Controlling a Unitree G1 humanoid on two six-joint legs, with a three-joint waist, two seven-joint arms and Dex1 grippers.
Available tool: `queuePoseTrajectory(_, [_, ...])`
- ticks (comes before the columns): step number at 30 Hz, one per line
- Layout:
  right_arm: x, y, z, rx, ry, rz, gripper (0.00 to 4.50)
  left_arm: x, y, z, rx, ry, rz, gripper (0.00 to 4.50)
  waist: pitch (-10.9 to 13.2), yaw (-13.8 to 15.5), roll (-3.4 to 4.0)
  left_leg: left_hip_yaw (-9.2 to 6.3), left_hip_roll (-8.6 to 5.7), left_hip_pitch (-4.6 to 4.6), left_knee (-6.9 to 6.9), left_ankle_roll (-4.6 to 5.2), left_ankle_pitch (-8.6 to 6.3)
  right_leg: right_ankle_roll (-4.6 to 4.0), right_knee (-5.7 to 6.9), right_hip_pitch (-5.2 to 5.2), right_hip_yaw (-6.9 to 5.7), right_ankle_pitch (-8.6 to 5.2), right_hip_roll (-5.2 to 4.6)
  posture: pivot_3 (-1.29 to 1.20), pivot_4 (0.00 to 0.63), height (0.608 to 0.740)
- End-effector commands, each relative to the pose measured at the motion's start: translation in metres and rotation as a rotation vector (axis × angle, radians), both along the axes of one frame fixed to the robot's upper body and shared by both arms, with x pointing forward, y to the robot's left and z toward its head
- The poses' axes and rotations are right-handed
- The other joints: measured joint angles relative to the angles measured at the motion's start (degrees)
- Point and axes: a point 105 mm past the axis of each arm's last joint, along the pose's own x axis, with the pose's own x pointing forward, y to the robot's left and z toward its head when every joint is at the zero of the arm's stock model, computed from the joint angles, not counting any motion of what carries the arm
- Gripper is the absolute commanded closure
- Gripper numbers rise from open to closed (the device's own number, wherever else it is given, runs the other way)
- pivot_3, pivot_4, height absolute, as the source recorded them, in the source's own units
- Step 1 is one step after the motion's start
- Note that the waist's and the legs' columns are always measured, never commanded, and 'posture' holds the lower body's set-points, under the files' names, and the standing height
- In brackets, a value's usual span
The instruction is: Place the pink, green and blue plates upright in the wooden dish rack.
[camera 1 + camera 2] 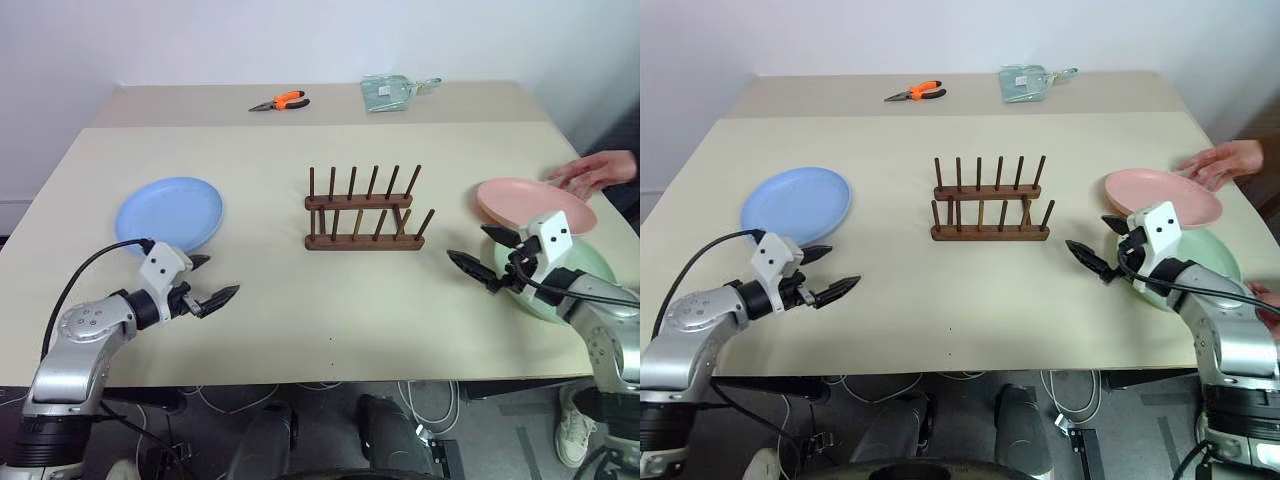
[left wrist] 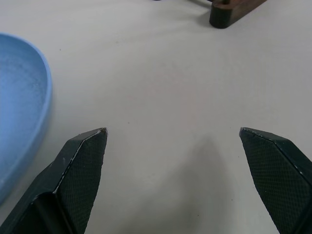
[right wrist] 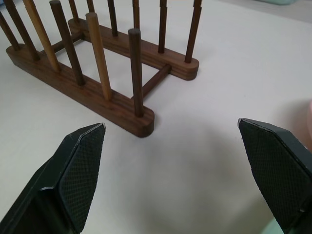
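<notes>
The wooden dish rack (image 1: 363, 210) stands empty at the table's middle, pegs upright. A blue plate (image 1: 170, 213) lies flat on the left. My left gripper (image 1: 221, 275) hovers open just in front of it and to its right, pointing toward the rack; the plate's rim (image 2: 19, 107) shows beside its fingers. On the right a pink plate (image 1: 535, 204) lies flat, its near edge overlapping a green plate (image 1: 598, 265). My right gripper (image 1: 468, 243) is open above the green plate's left rim, aimed at the rack's right end (image 3: 83, 92).
A person's hand (image 1: 590, 172) rests on the pink plate's far right rim. Orange-handled pliers (image 1: 280, 102) and a pale green packet (image 1: 392, 92) lie on the back table. Bare tabletop (image 1: 340, 310) spreads between both grippers and the rack.
</notes>
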Motion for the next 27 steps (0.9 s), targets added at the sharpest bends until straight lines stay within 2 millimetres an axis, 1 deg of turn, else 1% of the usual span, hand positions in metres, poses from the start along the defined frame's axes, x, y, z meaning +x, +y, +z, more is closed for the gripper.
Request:
queuePoseTrajectory(1, [0.005, 0.005, 0.013, -0.006, -0.067, 0.005, 0.00, 0.003, -0.005, 0.002, 0.003, -0.030, -0.020, 0.05, 0.0, 0.0, 0.00, 0.00, 0.00, 0.00, 0.00, 0.00, 0.00, -0.01, 0.00, 0.00, 0.00, 0.00, 0.00, 0.00, 0.150, 0.740])
queuePoseTrajectory(4, [0.006, 0.006, 0.014, 0.016, -0.072, 0.006, 0.00, 0.007, -0.011, 0.000, -0.002, -0.038, -0.039, 0.05, 0.0, 0.1, 0.00, 0.01, -0.01, 0.00, 0.02, 0.00, 0.00, -0.01, -0.02, 0.02, 0.00, 0.01, 0.00, 0.00, 0.150, 0.740])
queuePoseTrajectory(9, [0.000, 0.013, 0.016, 0.020, -0.073, 0.023, 0.00, 0.021, -0.023, 0.001, 0.003, -0.061, -0.096, 0.05, 0.0, 0.2, 0.00, -0.02, -0.02, -0.01, 0.02, 0.00, 0.00, -0.06, -0.04, 0.03, -0.02, 0.06, 0.00, 0.00, 0.150, 0.740])
queuePoseTrajectory(14, [-0.021, 0.033, 0.006, 0.017, -0.044, 0.068, 0.00, 0.048, -0.064, -0.009, -0.001, -0.018, -0.274, 0.05, 0.0, 1.1, 0.00, -0.02, -0.06, 0.00, 0.05, 0.01, 0.00, 0.06, -0.03, 0.05, -0.04, 0.13, 0.00, 0.00, 0.150, 0.740])
queuePoseTrajectory(17, [-0.032, 0.041, 0.000, 0.026, -0.044, 0.042, 0.00, 0.072, -0.103, -0.012, 0.000, 0.013, -0.382, 0.05, 0.0, 1.7, -0.05, -0.04, -0.10, -0.02, 0.12, 0.01, 0.01, 0.13, -0.03, 0.11, -0.08, 0.15, 0.01, 0.00, 0.150, 0.740])
queuePoseTrajectory(19, [-0.038, 0.046, -0.003, 0.030, -0.047, 0.025, 0.00, 0.080, -0.116, -0.014, 0.006, 0.027, -0.423, 0.05, 0.0, 1.6, -0.08, -0.06, -0.12, -0.05, 0.17, 0.03, 0.00, 0.17, -0.07, 0.12, -0.10, 0.16, 0.00, 0.00, 0.150, 0.740])
queuePoseTrajectory(21, [-0.046, 0.049, -0.005, 0.045, -0.047, -0.001, 0.00, 0.090, -0.133, -0.015, 0.024, 0.036, -0.457, 0.05, 0.0, 1.3, -0.12, -0.02, -0.13, -0.04, 0.14, 0.08, -0.03, 0.18, -0.12, 0.13, -0.07, 0.17, -0.02, 0.00, 0.150, 0.740])
queuePoseTrajectory(25, [-0.059, 0.049, -0.011, 0.040, -0.038, -0.051, 0.00, 0.096, -0.158, -0.017, 0.007, 0.071, -0.517, 0.05, 0.0, 1.3, -0.12, -0.02, -0.10, -0.01, 0.09, 0.09, -0.04, 0.37, -0.10, 0.12, -0.10, 0.06, -0.01, 0.00, 0.150, 0.740])
queuePoseTrajectory(27, [-0.061, 0.046, -0.009, 0.034, -0.053, -0.081, 0.00, 0.097, -0.166, -0.019, 0.030, 0.070, -0.536, 0.58, 0.0, 1.3, -0.13, -0.01, -0.11, -0.01, 0.12, 0.09, -0.04, 0.39, -0.11, 0.13, -0.09, 0.05, -0.01, 0.00, 0.150, 0.740])
